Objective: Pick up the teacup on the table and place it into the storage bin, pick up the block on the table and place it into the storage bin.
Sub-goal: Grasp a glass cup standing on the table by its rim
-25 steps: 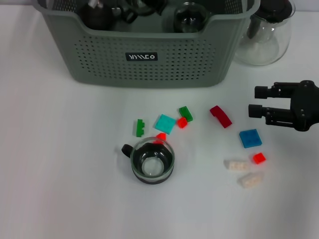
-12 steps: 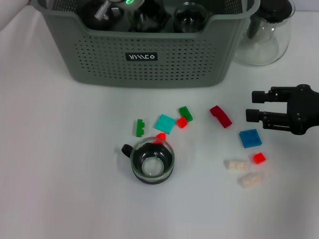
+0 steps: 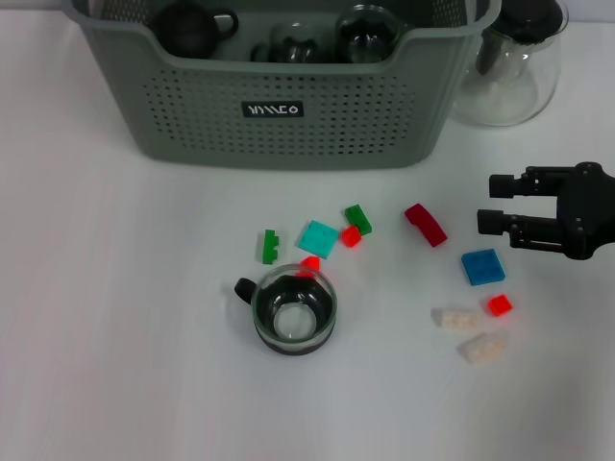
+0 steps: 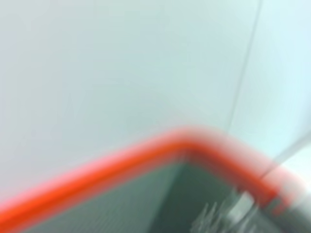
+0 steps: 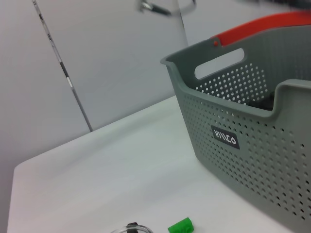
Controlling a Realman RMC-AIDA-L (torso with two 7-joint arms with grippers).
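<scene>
Right gripper [image 3: 495, 203], fingers apart and empty, hovers beside the blue block [image 3: 482, 266]; next, the left gripper reaches for the teacup [image 3: 293, 310], also outside the storage bin [image 3: 288, 134].

a plain white surface [image 3: 96, 336] fills most of the left wrist view; pale grey wall panels [image 5: 112, 58] occupy the right wrist view's upper left.

— What's on my white table [image 3: 115, 317]?

— Left of my right gripper [image 3: 490, 205]: storage bin [image 3: 288, 106], glass pitcher [image 3: 509, 72] just beyond. Nearest the fingertips, a dark red block [image 3: 425, 224], blue tile [image 3: 482, 266]. Farther left: teacup [image 3: 293, 309], green bricks [image 3: 270, 247], teal tile [image 3: 317, 238].
</scene>
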